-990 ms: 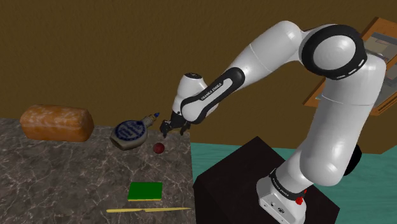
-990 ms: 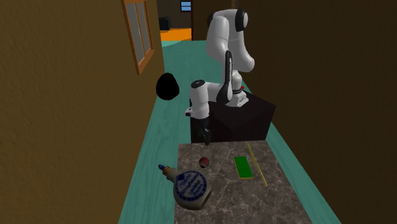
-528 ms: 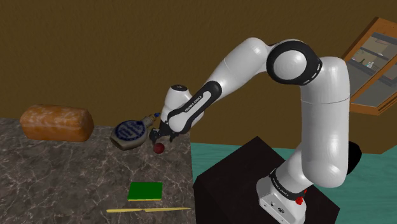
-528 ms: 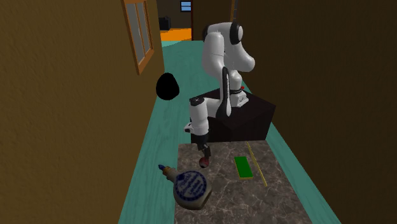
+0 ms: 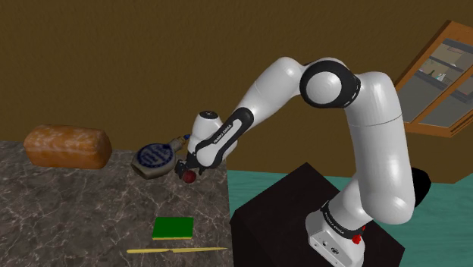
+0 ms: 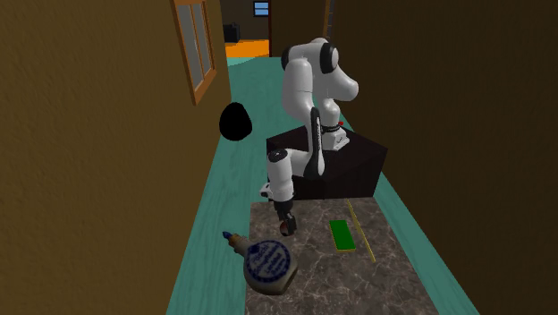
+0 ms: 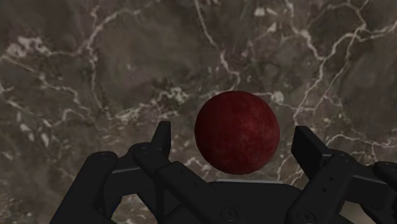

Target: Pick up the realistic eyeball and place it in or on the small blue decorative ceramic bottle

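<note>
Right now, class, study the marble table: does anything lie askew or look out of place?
Yes: the blue bottle lies flat on its side on the marble table, not upright, so its mouth faces sideways. The dark red ball sits inside the open tool, gaps either side. Nothing looks spilled or broken.

Shoulder view: the gripper (image 5: 187, 171) hides part of the dark red eyeball (image 5: 187, 177) mid-frame — and the window (image 5: 440, 83) at upper right gets chopped by the edge.
</note>
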Controlling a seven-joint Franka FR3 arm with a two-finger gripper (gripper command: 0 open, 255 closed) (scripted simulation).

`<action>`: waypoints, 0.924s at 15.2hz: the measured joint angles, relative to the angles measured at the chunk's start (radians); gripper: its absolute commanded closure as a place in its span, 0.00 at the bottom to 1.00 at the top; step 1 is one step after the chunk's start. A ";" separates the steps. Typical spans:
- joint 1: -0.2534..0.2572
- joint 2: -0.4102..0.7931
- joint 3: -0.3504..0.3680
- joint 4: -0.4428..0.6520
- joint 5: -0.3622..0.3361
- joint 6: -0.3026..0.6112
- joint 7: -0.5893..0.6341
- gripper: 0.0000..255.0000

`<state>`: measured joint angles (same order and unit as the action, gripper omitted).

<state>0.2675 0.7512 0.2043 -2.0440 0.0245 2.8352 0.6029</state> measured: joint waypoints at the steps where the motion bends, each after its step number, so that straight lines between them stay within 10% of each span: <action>1: 0.002 0.005 -0.001 0.004 0.000 0.002 0.001 0.00; 6: 0.003 0.009 -0.002 0.007 -0.001 0.003 0.001 0.00; 7: 0.003 0.009 -0.002 0.007 -0.001 0.003 0.001 1.00; 14: 0.003 0.009 -0.002 0.007 -0.001 0.003 0.001 1.00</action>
<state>0.2706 0.7605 0.2024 -2.0368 0.0236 2.8381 0.6043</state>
